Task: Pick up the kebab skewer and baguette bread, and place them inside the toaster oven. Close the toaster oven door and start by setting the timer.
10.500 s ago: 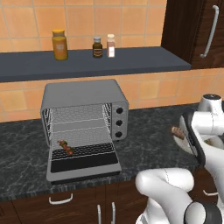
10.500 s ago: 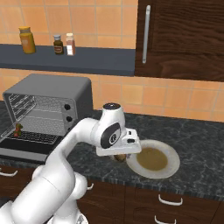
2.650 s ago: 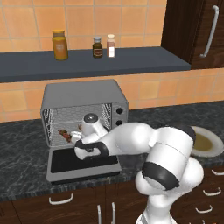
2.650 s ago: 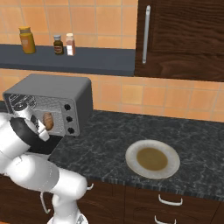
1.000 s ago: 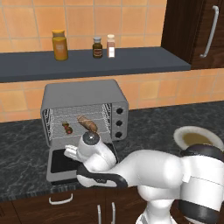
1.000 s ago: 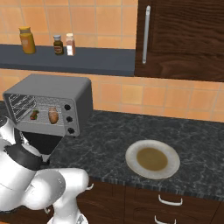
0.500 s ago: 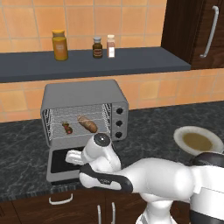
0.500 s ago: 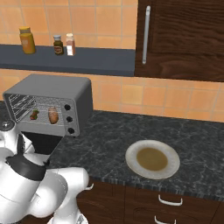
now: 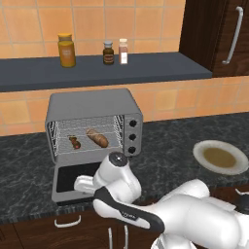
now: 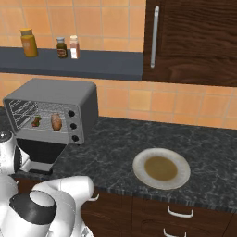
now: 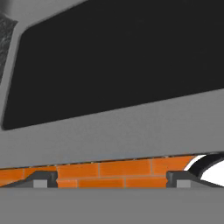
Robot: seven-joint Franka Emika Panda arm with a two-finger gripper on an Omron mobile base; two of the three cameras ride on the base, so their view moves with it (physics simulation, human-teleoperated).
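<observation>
With the kebab skewer (image 9: 74,142) and the baguette bread (image 9: 97,137) both lying on the wire rack inside the toaster oven (image 9: 92,125), skewer at about nine o'clock of the loaf and apart from it, the loading looks done and the step in hand is shutting the toaster oven door (image 9: 74,182). That door hangs folded down flat over the front of the dark counter (image 9: 165,155), its glass facing up. The arm is bent low in front of it, and the end effector (image 11: 112,179) sits right up against the door's grey frame, its two dark fingertips (image 11: 43,178) spread wide with nothing between them; it grips nothing. From the hand's own camera the dark window (image 11: 113,57) fills the upper part and the frame edge runs just above the tips. I'd judge the next move calls for getting under or behind the door's free edge and swinging it up on its bottom hinge until it seats. Then the arm must reach the knobs (image 9: 131,137) at three o'clock of the oven's opening to set the timer.
</observation>
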